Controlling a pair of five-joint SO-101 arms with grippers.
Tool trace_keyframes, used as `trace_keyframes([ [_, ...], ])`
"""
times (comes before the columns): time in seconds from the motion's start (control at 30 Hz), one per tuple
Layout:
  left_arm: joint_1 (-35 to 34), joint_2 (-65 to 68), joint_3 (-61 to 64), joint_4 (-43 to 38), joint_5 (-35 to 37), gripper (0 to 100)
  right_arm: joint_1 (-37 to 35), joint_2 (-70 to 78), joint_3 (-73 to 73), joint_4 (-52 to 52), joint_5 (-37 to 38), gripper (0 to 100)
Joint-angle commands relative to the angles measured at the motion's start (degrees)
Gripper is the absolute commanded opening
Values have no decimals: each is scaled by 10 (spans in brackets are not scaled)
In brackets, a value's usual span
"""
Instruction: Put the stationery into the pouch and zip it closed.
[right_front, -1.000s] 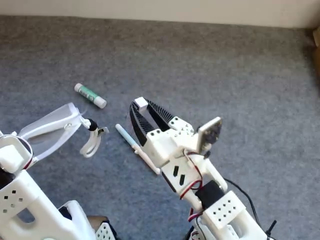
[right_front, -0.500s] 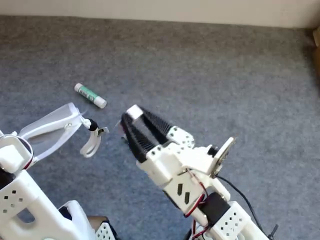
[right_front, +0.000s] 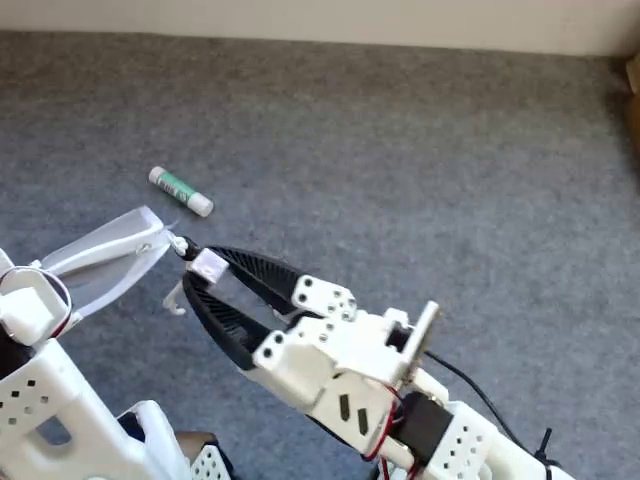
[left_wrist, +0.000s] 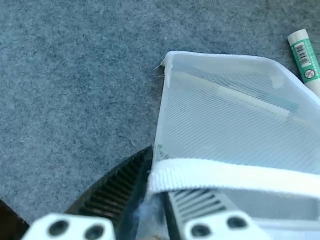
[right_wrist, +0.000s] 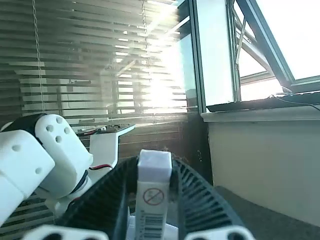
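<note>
My left gripper (left_wrist: 156, 202) is shut on the white webbing edge of a translucent mesh pouch (right_front: 100, 258) (left_wrist: 235, 125), holding it just over the carpet at the left. A pale stick-like item (left_wrist: 230, 94) shows through the mesh. My right gripper (right_front: 200, 275) (right_wrist: 152, 200) is shut on a white eraser (right_front: 207, 265) (right_wrist: 154, 187), its tip right by the pouch's zipper corner (right_front: 182, 247). A green glue stick (right_front: 181, 191) (left_wrist: 304, 52) lies on the carpet beyond the pouch.
Grey carpet (right_front: 450, 170) covers the whole table, with wide free room at the right and back. A white strap loop (right_front: 176, 297) hangs from the pouch's corner. The left arm's white body (right_front: 50, 400) stands at the near left.
The right gripper has swung left with the eraser, from the middle of the carpet to the pouch's zipper corner. It now covers the pale pen that lay on the carpet. The left arm kept still.
</note>
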Motion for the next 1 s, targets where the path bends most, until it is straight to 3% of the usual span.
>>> trace_keyframes([
  [0.0, 9, 6, 1, -11, 6, 7, -7, 69, -72, -15, 9, 5],
  [0.1, 9, 6, 8, -14, 6, 7, -8, 123, -99, -33, 6, 5],
  [0.27, 9, 6, 8, -14, 6, 7, -20, 216, -109, -149, 10, 5],
  [0.63, 9, 6, 8, -14, 6, 7, -49, 423, -176, -257, 11, 5],
  [0.97, 9, 6, 8, -14, 6, 7, -85, 600, -201, -407, 198, 5],
])
